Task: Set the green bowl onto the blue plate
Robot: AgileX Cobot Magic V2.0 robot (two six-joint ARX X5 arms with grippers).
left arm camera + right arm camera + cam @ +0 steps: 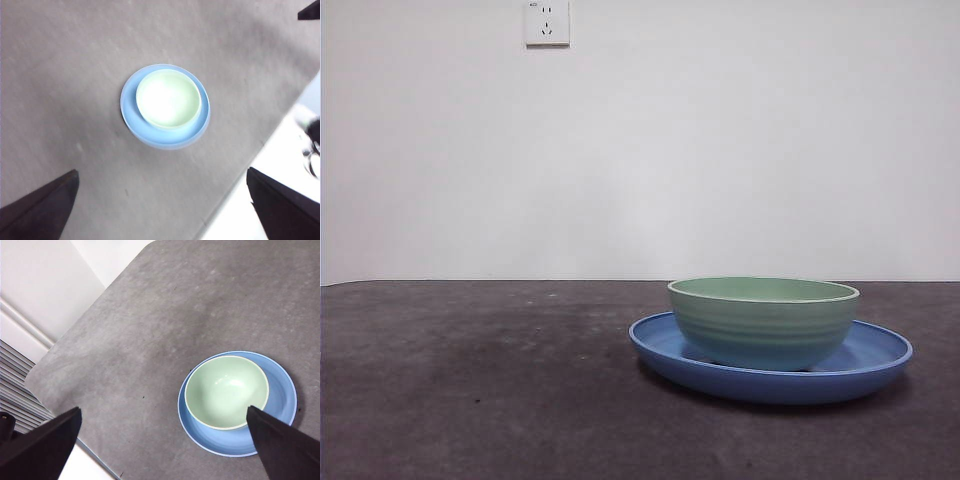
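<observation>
Squarely centred, ridged green bowl (763, 320) on glossy blue plate (880, 350), both pincers spread, empty, aloft.

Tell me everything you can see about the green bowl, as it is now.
The green bowl is pale sage green, round, ceramic-looking, with faint horizontal ridges on its side and a lighter rim. It stands upright and looks empty inside. It rests on the blue plate, which is wider and shows all around it; the bowl sits roughly centred on the plate. Nothing else touches it.
</observation>
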